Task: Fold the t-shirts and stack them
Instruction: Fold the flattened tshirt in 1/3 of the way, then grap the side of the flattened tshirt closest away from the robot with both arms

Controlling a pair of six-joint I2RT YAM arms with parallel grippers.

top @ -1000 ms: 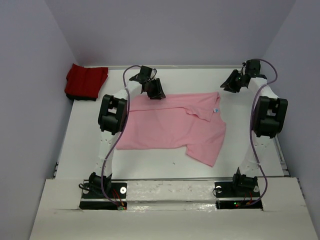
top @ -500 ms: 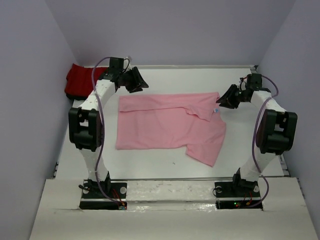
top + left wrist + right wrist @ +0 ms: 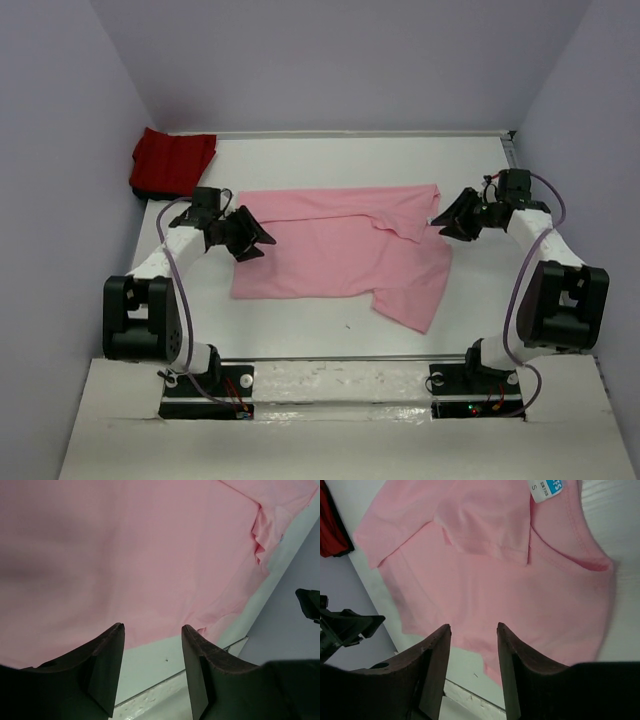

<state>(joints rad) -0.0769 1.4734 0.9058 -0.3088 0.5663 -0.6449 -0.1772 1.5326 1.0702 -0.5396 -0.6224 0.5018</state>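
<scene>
Pink t-shirt (image 3: 330, 255) lies spread on table (image 3: 300, 330)

Both arms rise and swing out to the sides of the pink t-shirt (image 3: 330, 250).

A second ago the left gripper (image 3: 255, 236) hung over the shirt's far edge. It then swung toward the far left corner of the table (image 3: 300, 325), close to the red t-shirt (image 3: 172, 162). It has since come back toward the near edge and now sits at the pink shirt's left edge, pointing across it. The elbow of the left arm (image 3: 175, 245), earlier raised over the shirt's left side, is now folded out by the table's left edge, so the shirt's far left corner is uncovered. The right gripper (image 3: 447, 220) has moved from the far right corner to just beside the collar, and the elbow of the right arm (image 3: 530, 230) has moved toward the near right corner.
</scene>
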